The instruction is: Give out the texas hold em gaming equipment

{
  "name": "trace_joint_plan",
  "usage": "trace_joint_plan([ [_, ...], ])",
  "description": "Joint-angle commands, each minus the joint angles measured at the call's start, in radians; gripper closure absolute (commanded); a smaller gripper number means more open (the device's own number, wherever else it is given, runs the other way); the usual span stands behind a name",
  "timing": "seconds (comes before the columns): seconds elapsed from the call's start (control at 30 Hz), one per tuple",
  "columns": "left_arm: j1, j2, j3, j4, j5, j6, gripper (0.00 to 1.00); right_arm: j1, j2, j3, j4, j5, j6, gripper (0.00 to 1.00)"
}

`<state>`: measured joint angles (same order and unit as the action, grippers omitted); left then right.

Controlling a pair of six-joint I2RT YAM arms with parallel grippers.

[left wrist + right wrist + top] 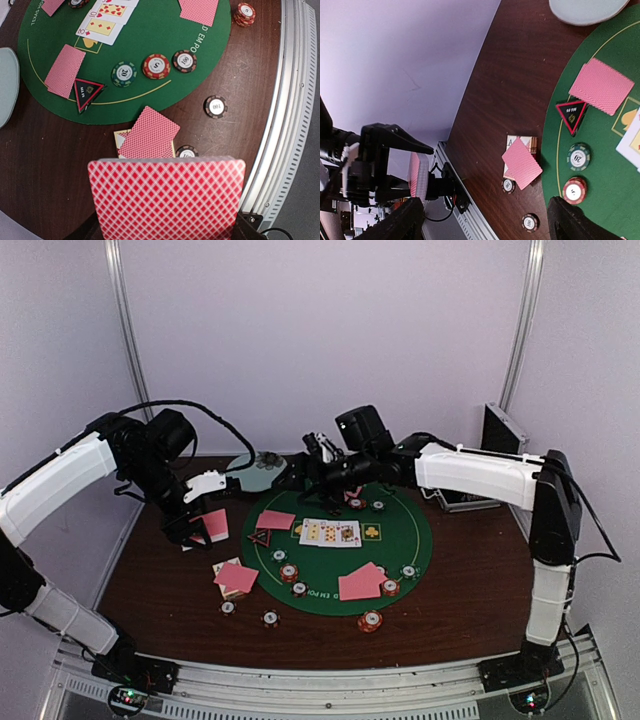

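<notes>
Deck [166, 197] in left claw [205, 527] partly hides chip [187, 151] beside card pile [149, 134].

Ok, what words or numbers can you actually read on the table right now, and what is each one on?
"TEXAS HO", cut off by the frame edge: green mat
"EM PO": same mat, near edge
"20": green chip
"5": red chip
"100": dark chip on the mat
"100": dark chip on the table
"10": face-up heart card
Lettering on the triangle marker: "ALL IN".
</notes>
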<state>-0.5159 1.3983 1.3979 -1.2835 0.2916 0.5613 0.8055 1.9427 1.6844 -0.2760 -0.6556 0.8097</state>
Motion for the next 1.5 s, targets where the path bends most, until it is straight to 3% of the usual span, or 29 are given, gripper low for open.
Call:
trace_joint_plan([
  [0.0, 0.002, -0.015, 0.021, 0.019, 0.02, -0.016, 1.0, 0.062, 0.033, -0.025, 0.148, -0.032, 0.124, 0.11],
  [0.33, 0.002, 0.001, 0.043, 0.018, 0.037, -0.023, 1.0, 0.141, 0.088, -0.072, 0.395, -0.068, 0.314, 0.14],
  [0.83, 0.002, 0.002, 0.049, 0.018, 0.032, -0.02, 1.0, 0.2, 0.158, -0.095, 0.631, -0.084, 0.472, 0.16],
  [1.47, 0.002, 0.005, 0.041, 0.019, 0.024, -0.014, 1.0, 0.238, 0.272, 0.059, 0.606, -0.125, 0.534, 0.2],
])
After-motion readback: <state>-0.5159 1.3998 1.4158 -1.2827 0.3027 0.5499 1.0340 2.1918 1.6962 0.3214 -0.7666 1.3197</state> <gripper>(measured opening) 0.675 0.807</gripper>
